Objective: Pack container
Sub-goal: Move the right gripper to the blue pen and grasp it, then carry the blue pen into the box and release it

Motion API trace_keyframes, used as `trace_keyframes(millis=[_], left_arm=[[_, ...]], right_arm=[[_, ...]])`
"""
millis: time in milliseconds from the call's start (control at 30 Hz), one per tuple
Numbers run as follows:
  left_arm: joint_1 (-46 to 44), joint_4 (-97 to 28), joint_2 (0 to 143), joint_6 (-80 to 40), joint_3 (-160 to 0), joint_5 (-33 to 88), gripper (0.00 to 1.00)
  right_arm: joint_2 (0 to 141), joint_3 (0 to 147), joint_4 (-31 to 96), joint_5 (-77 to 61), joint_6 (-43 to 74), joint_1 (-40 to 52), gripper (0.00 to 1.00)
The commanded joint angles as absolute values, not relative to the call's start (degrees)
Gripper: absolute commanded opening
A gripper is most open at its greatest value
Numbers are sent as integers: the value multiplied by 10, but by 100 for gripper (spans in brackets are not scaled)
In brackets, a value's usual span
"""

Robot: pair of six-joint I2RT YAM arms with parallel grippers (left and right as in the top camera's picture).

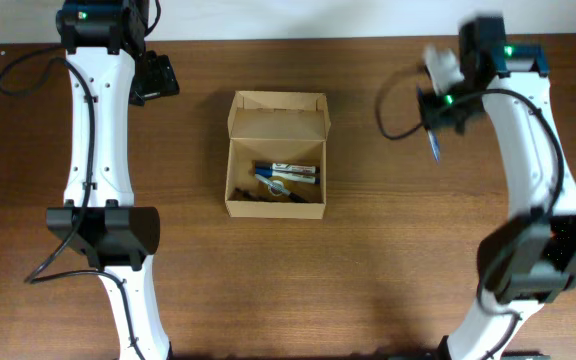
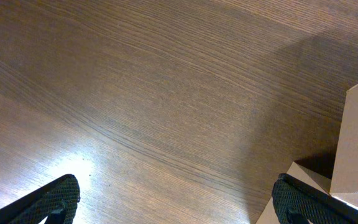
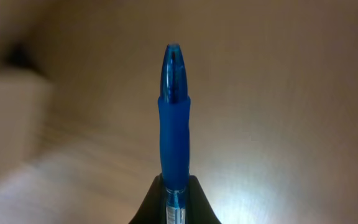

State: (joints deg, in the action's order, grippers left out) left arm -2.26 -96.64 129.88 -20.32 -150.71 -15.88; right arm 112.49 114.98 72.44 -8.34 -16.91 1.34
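Observation:
The container [image 1: 240, 170], a small tan cardboard box with its flap lid open toward the back, sits mid-table with markers [image 1: 296, 171] and pens lying inside. My right gripper [image 1: 434, 128] hovers right of the box, shut on a blue pen [image 3: 174, 118] that sticks out ahead of the black fingers [image 3: 199, 205]. Part of the pen [image 1: 434, 145] shows below the gripper in the overhead view. My left gripper [image 2: 179, 208] stands open over bare wood at the back left, nothing between its fingertips [image 2: 58, 199]. A corner of the container [image 2: 356, 143] shows at the right edge of the left wrist view.
The brown wooden table [image 1: 368, 270] spreads all around the box. A pale wall runs along the table's far edge [image 1: 288, 38]. Both arm bases stand near the front corners.

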Motion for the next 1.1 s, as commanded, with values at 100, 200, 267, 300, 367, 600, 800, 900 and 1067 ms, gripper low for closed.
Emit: trace_keyframes(millis=[100, 200, 267, 300, 367, 600, 800, 900, 1067], left_arm=[[-20, -967, 1300, -196, -1517, -159, 100], [-20, -967, 1300, -196, -1517, -159, 100], [-20, -967, 1300, -196, -1517, -159, 100], [-20, -967, 1300, -196, -1517, -159, 100], [-20, -967, 1300, -196, -1517, -159, 100], [-20, -967, 1300, -196, -1517, -159, 100], [-20, -967, 1300, -196, -1517, -159, 100], [-20, -967, 1300, -196, -1517, -159, 100], [-20, -967, 1300, -196, -1517, -159, 100]], right_arm=[[1086, 1276, 757, -110, -307, 219, 4], [1097, 1275, 766, -105, -396, 305, 4], [1107, 1272, 768, -89, -433, 341, 4], [1116, 1271, 769, -77, -448, 357, 4], [1137, 1271, 772, -65, -469, 380, 4], [1227, 1269, 775, -64, -489, 385, 4], [1301, 1269, 778, -76, -488, 367, 4], [1326, 1269, 778, -83, -486, 359, 4], [1348, 1268, 778, -110, -486, 348, 4]])
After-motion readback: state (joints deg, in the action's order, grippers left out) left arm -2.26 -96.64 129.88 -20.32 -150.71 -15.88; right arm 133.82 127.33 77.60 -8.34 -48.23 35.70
